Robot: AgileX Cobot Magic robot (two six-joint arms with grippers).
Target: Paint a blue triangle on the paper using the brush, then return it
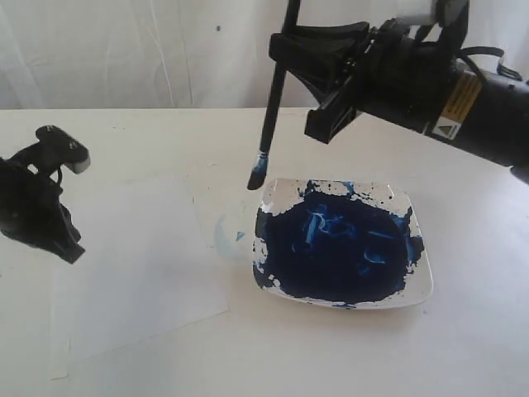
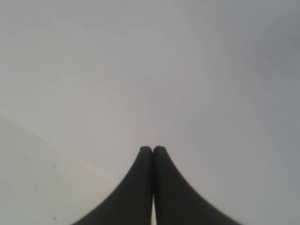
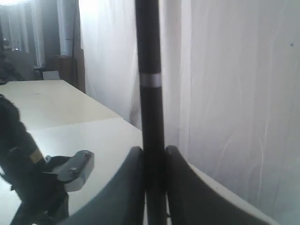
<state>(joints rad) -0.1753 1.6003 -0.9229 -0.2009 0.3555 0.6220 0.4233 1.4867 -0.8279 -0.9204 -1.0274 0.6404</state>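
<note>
Exterior: right gripper (image 1: 285,43) clamps the brush (image 1: 270,107), handle near upright, bristle tip hanging over the plate (image 1: 417,285) at its left rim. The paper (image 1: 132,265) lies just left of the tip, no triangle yet. Left wrist: left gripper (image 2: 153,153) closed, empty. Right wrist: jaws pinch the handle below its silver band.

We see our right gripper (image 3: 154,154) closed on the brush (image 3: 149,42), its two dark fingers (image 3: 132,187) pressing the black handle from either side. The handle runs crosswise to them and carries a silver band (image 3: 151,79) a little beyond the grip. Behind it a white curtain (image 3: 225,93) hangs along one edge of the table (image 3: 79,117). The other arm (image 3: 28,183), dark with a grey part, sits over the table.
</note>
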